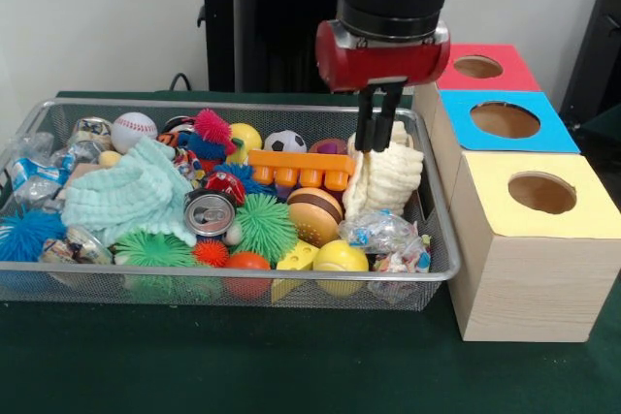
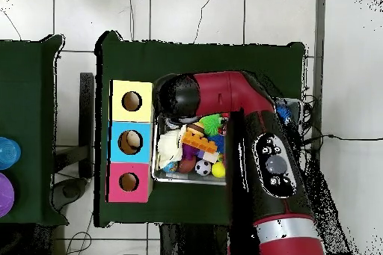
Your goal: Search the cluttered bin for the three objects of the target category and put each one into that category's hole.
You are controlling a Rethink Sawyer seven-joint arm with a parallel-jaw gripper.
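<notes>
You're looking at a silver wire-mesh metal bin (image 1: 243, 283) on a matt dark green cloth table cover (image 1: 243, 366). At its near right corner lies a crinkly clear plastic packet (image 1: 380, 232); another sits at the far left (image 1: 29, 181). The cream cloth (image 1: 386, 179) is ribbed and soft, the mint cloth (image 1: 131, 196) knitted. A shiny metal can (image 1: 210, 212) glints mid-bin. The three boxes have pale wood-grain sides (image 1: 524, 283) and matt coloured tops. The gripper (image 1: 378, 133) housing is glossy red.
</notes>
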